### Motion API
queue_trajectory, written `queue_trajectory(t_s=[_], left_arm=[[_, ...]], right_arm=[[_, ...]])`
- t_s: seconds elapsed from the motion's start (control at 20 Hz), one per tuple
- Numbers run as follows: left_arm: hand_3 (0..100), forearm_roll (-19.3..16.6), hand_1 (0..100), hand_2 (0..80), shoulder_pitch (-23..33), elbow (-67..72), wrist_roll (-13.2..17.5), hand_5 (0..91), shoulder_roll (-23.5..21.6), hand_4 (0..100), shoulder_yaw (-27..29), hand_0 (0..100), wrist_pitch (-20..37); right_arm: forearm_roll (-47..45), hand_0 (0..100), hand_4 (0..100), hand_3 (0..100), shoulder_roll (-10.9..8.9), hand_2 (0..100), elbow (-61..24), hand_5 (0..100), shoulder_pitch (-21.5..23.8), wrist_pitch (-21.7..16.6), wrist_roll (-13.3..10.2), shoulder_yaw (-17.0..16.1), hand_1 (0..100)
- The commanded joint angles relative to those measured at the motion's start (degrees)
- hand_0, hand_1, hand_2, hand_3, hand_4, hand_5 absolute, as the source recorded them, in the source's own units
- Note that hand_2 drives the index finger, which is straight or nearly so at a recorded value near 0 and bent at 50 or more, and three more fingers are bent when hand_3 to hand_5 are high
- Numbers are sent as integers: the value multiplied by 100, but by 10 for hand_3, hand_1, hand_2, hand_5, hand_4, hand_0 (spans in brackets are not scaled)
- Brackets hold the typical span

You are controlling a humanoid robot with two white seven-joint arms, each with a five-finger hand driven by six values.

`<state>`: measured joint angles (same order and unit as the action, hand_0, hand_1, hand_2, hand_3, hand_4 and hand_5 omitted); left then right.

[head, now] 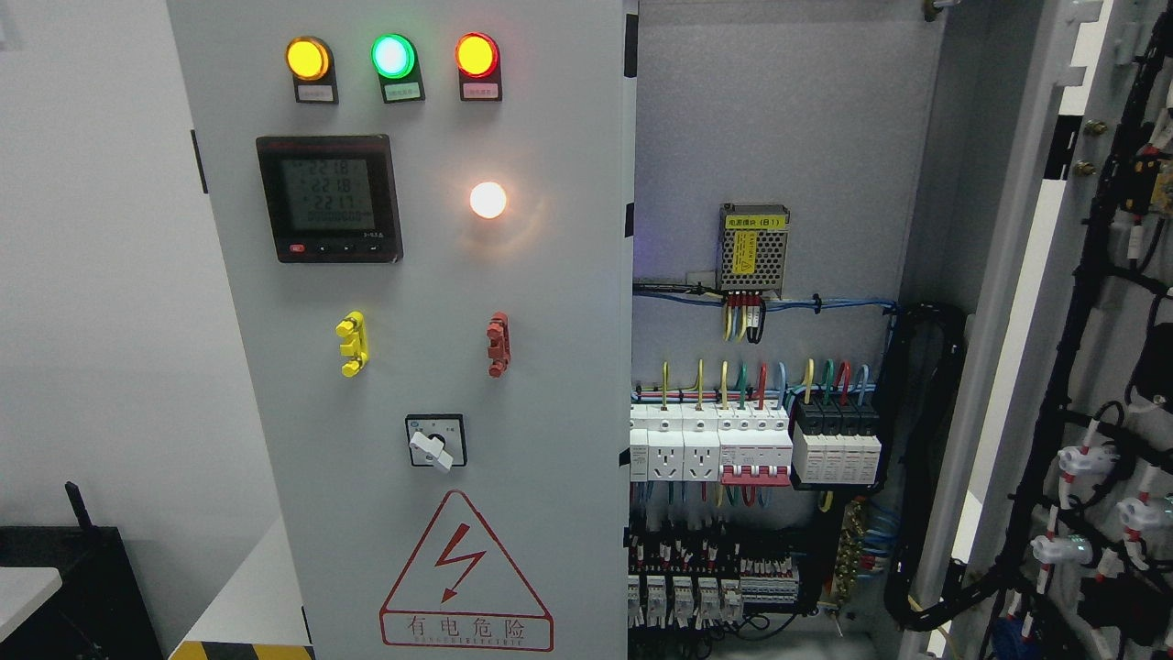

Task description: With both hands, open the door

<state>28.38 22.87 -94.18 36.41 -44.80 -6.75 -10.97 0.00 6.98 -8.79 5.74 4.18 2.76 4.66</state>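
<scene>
The electrical cabinet stands with its left door [412, 330] shut and its right door [1090, 367] swung wide open to the far right, its inner face toward the room. Neither robot hand nor arm appears in view, so I cannot tell whether the hands are released, clenched or grasping anything.

Left door, top row: amber lamp [307, 58], green lamp [393, 56] and red lamp [476, 55], all lit, each with a small label below. Beneath them, a digital meter [329, 198] shows figures on its screen; a white lamp [487, 200] glows to its right. Lower, a yellow handle [352, 344] and a red handle [498, 344] sit side by side, well apart. Below these, a rotary selector switch [437, 442], then a red triangular hazard sign [465, 573] with a lightning bolt.

Open compartment: a perforated power supply [753, 246] with yellow label on the back panel; below it a row of breakers and sockets [733, 445] fed by coloured wires, and a lower row of terminals [706, 573]. Black cable bundles [1090, 302] run down the inner face of the right door.
</scene>
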Motion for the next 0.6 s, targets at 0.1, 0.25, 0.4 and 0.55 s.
queue_trajectory(t_s=[0.1, 0.25, 0.4, 0.55], left_arm=[[0, -1325, 0, 0, 850, 1260, -2, 0, 936, 0, 745, 0, 656], [0, -1843, 0, 0, 824, 1997, -2, 0, 1419, 0, 701, 0, 964], [0, -2562, 0, 0, 649, 2955, -2, 0, 2131, 0, 640, 0, 1254], [0, -3337, 0, 0, 351, 4087, -11, 0, 2746, 0, 631, 0, 1264]], right_arm=[[18, 383, 0, 0, -4, 0, 0, 0, 6, 4, 5, 0, 0], [18, 383, 0, 0, -4, 0, 0, 0, 6, 4, 5, 0, 0], [18, 383, 0, 0, -4, 0, 0, 0, -3, 4, -4, 0, 0], [18, 383, 0, 0, 5, 0, 0, 0, 6, 4, -4, 0, 0]])
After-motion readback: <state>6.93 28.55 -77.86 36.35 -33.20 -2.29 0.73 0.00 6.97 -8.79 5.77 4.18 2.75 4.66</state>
